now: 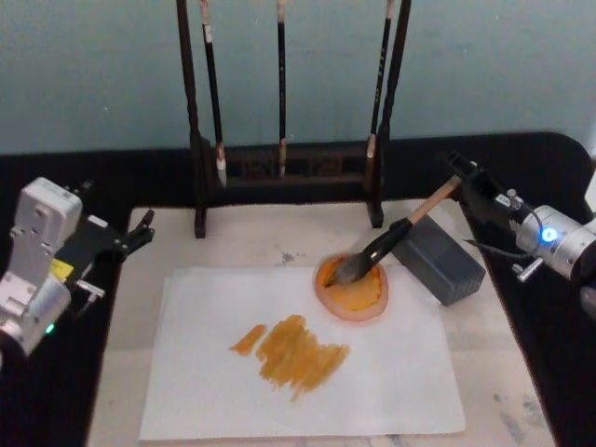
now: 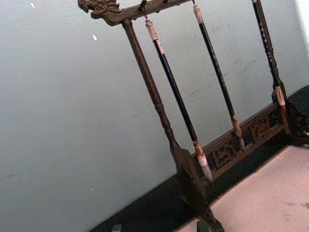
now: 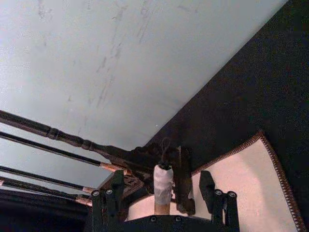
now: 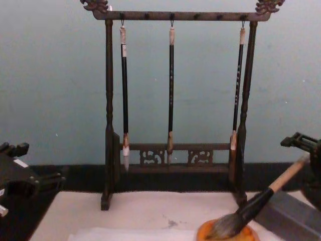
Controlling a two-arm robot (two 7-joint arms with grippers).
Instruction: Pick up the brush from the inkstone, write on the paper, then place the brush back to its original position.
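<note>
The brush (image 1: 391, 240) lies tilted at centre right of the head view, its bristles resting in the inkstone (image 1: 352, 291) and its shaft leaning on the near corner of the grey block (image 1: 439, 260). The right gripper (image 1: 463, 183) sits at the handle's upper end; in the right wrist view the white end cap (image 3: 163, 182) stands between the fingers (image 3: 185, 186), which are open and stand clear of the handle on either side. The inkstone overlaps the paper's (image 1: 391, 372) upper right edge. The paper fills the lower middle, with an orange-brown smear (image 1: 293, 350) at its centre and bare white around it. The left gripper (image 1: 140, 229) hangs at the left edge, off the mat, its fingers spread wide. The brush rack (image 1: 284, 172) with three thin brushes (image 4: 171, 90) stands across the top, well behind the paper. The chest view cuts off the inkstone's lower part.
</note>
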